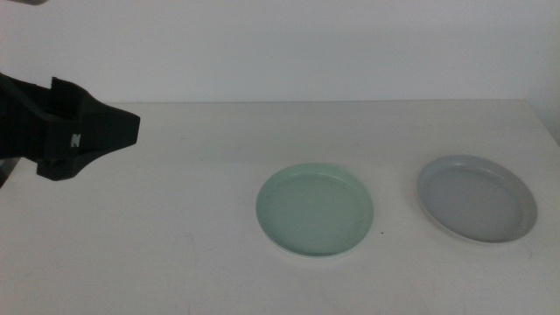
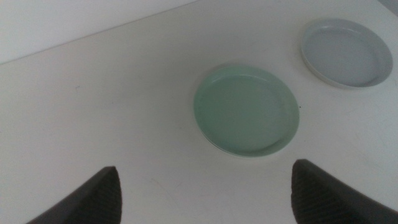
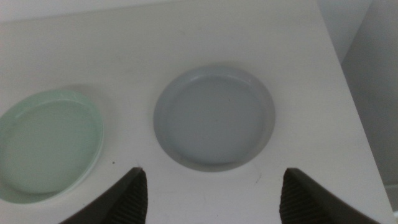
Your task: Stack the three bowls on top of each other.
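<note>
A pale mint green bowl point(image 1: 315, 208) lies on the white table, right of centre, and a thin white rim point(image 1: 293, 249) shows under its near edge, as of a white bowl beneath it. To its right a light grey bowl point(image 1: 477, 197) sits alone, a small gap apart. My left arm point(image 1: 79, 131) hangs over the table's left part, well away from the bowls. Its gripper point(image 2: 205, 167) is open and empty, looking toward the green bowl point(image 2: 247, 110). My right gripper point(image 3: 212, 171) is open and empty high above the table; it is out of the middle view.
The table's right edge point(image 3: 348, 93) runs close beside the grey bowl, with a drop past it. A white wall stands behind the table's far edge point(image 1: 350, 101).
</note>
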`<action>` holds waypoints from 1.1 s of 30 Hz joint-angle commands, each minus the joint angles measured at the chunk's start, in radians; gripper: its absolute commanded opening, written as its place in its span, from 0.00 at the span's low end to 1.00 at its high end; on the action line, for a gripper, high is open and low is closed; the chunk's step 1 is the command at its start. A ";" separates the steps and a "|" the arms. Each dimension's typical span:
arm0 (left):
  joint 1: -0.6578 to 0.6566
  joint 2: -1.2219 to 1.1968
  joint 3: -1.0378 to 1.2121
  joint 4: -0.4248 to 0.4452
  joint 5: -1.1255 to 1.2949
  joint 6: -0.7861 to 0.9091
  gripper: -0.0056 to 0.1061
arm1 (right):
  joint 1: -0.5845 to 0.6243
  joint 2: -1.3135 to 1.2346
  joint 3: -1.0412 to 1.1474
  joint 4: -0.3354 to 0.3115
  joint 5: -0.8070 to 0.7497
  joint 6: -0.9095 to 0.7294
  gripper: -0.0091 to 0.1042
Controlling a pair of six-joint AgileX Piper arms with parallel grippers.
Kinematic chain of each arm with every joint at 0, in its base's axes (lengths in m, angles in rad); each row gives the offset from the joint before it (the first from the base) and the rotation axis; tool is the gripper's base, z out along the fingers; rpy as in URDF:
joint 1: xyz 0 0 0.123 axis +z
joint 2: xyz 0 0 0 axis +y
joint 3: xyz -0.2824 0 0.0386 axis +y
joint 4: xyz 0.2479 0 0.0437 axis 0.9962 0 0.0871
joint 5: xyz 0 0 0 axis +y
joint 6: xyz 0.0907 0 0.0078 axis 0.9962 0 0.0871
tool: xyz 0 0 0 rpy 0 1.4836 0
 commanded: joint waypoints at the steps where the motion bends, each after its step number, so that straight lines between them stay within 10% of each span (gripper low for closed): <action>1: -0.002 -0.007 -0.024 -0.013 -0.064 -0.005 0.99 | 0.002 0.043 -0.075 -0.007 -0.013 -0.014 0.56; 22: -0.002 -0.007 -0.024 -0.012 -0.064 -0.005 0.99 | -0.015 0.739 -0.594 -0.251 0.267 0.002 0.55; 33: -0.002 -0.007 -0.024 -0.012 -0.064 -0.005 0.99 | -0.205 0.993 -0.687 -0.013 0.205 -0.146 0.50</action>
